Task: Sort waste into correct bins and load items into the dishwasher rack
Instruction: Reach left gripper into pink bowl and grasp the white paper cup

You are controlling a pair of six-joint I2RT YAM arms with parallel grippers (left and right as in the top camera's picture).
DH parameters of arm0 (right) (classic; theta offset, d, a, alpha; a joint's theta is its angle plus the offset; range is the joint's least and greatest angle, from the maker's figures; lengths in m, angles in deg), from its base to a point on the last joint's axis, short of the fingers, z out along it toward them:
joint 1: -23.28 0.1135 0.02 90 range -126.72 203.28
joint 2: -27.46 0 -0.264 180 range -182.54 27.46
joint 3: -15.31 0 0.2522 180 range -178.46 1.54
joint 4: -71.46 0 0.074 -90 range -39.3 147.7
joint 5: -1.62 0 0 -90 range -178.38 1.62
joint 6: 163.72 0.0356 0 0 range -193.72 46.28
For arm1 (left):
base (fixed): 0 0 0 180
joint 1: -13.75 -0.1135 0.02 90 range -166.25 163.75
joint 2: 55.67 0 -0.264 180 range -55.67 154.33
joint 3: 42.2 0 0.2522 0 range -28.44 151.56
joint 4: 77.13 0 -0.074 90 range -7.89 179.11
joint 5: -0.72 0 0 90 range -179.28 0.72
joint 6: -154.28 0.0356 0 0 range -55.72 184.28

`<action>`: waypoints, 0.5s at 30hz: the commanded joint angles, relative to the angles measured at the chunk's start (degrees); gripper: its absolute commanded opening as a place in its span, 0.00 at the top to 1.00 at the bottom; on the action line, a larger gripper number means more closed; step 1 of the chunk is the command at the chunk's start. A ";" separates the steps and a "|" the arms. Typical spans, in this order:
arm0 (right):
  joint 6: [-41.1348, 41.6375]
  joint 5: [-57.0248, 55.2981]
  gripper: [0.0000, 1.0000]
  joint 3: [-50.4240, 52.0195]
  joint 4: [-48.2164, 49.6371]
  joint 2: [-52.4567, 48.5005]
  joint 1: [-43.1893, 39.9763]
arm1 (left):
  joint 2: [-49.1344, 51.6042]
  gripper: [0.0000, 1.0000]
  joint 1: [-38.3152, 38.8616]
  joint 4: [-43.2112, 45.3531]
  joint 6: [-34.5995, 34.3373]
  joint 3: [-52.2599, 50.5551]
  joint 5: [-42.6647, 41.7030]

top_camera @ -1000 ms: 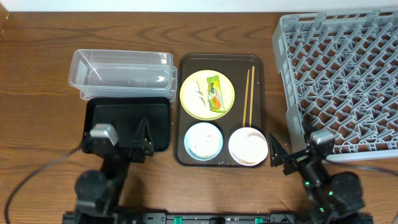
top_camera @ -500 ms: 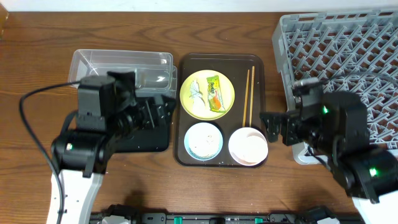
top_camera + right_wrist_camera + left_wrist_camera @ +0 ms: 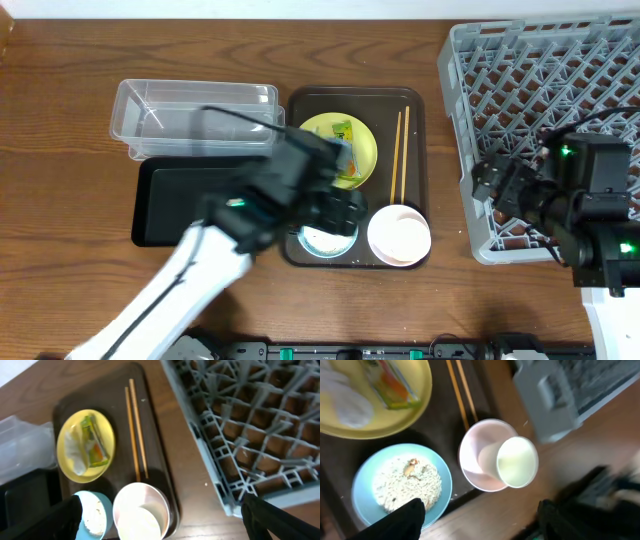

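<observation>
**Overhead view: table stock, both of your grippers empty**

Left gripper (image 3: 481,511): jaws spread wide, holding nothing. It hangs over the near end of the dark brown serving tray (image 3: 300,105).
Light blue bowl (image 3: 400,485): on that tray, with rice grains (image 3: 405,480) and brownish scraps inside.
White bowl (image 3: 477,452): just beside the blue one, with the small white cup (image 3: 517,461) sitting in it.
Yellow-green plate (image 3: 325,150): far end of the tray, carrying the snack wrapper (image 3: 345,140).
Chopsticks (image 3: 401,155): flat on the tray, right of the plate.
Right gripper (image 3: 160,502): jaws wide, nothing held, over the left edge of the grey rack (image 3: 550,100).
Clear tub (image 3: 195,105) and black tray (image 3: 185,200): side by side, left of the serving tray.
</observation>
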 commanded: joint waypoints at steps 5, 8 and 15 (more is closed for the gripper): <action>-4.87 3.37 0.01 -1.25 -1.40 0.22 -0.70 | 14.58 0.30 11.08 9.42 -1.46 0.85 8.66; -5.18 4.20 0.01 -1.25 -1.42 0.22 -0.70 | 18.53 0.37 13.46 13.31 -1.44 0.85 8.68; -5.16 4.42 0.01 -1.25 -1.38 0.22 -0.70 | 23.37 0.69 14.51 14.08 -1.44 0.85 9.09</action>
